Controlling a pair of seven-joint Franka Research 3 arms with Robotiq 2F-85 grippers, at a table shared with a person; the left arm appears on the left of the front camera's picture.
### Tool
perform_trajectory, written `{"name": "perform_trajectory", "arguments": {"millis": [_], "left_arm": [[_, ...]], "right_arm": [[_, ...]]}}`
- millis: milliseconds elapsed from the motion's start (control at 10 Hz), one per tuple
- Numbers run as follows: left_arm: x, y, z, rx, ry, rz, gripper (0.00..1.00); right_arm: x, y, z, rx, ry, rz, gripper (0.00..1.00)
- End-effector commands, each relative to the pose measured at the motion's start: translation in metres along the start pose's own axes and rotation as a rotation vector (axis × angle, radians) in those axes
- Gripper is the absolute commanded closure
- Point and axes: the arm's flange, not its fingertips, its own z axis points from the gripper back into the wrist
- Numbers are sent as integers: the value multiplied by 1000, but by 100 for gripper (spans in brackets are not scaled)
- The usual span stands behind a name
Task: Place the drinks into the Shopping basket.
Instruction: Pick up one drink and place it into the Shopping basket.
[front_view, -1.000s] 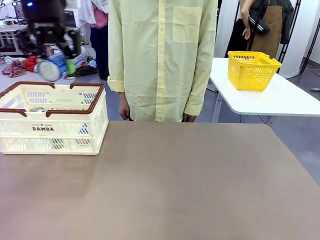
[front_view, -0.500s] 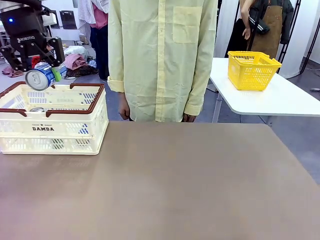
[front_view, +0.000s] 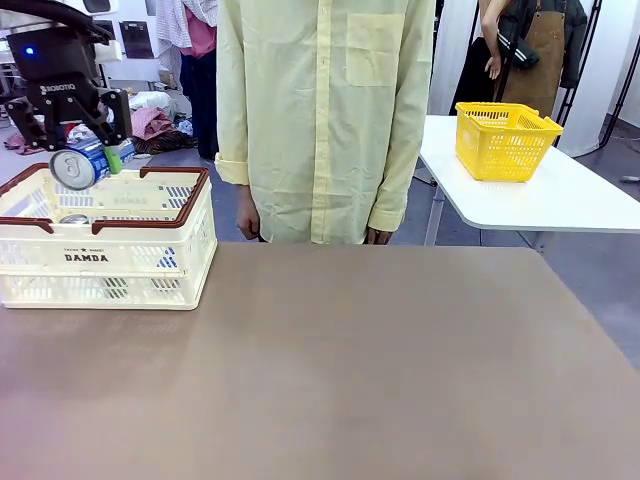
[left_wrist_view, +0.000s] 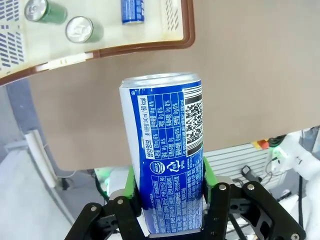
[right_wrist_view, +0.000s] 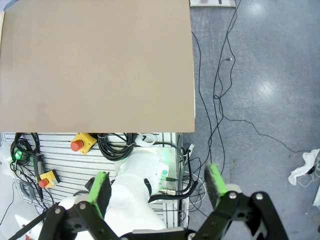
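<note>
Right tool (right_wrist_view: 156, 187) jaws wide apart over the bench (front_view: 350, 370) edge, nothing held; left tool (front_view: 85, 150) clamped on blue can (front_view: 78, 165), lying sideways above Shopping basket (front_view: 105, 255) far rim, other cans (left_wrist_view: 82, 29) inside.

Brown table (front_view: 380, 370); the Shopping basket (front_view: 110, 240) rests at its far left corner.
</note>
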Motion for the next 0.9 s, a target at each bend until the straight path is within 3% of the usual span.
{"name": "perform_trajectory", "arguments": {"millis": [0,200,300,800], "left_arm": [[14,1,3,21,22,-20,100],[46,14,-11,62,32,-141,100],[58,22,-20,26,-12,-153,100],[123,68,-65,-56,-177,-88,100]], "right_arm": [[1,2,0,-3,-3,3,0],[1,2,0,-3,-3,3,0],[1,2,0,-3,-3,3,0],[1,2,0,-3,-3,3,0]]}}
